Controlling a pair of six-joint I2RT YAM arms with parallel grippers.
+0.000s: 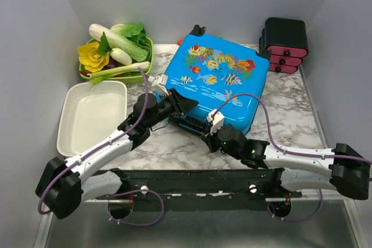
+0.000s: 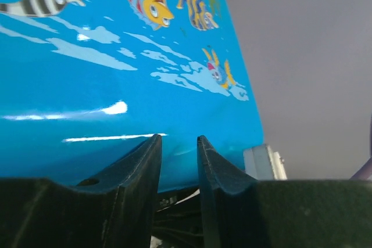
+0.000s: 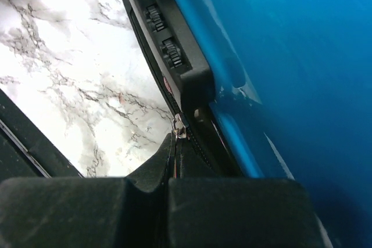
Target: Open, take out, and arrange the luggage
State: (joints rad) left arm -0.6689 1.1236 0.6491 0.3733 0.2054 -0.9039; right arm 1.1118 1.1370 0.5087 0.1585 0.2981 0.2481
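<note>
Two grippers at the near edge of the blue luggage

From the top camera, the luggage lies flat on the marble table, in the middle and toward the back, with its printed fish side up. The left gripper is above the middle of its near edge, and the right gripper is low at the near edge, by the black trim. A white tray stands at the left. Behind it is a green basket full of toy vegetables. A black box with pink drawers stands at the back right, apart from the luggage.

From the left wrist camera, the two dark fingers stand a little apart, with a narrow gap between them. Their tips are by the near edge of the blue shell and do not pinch it. I cannot tell if they touch it.

From the right wrist camera, the fingers are pressed together. A small silver zipper pull sticks out from between their tips, so they pinch it. Just above it is the black lock block with its number wheels, fixed on the side of the luggage.
</note>
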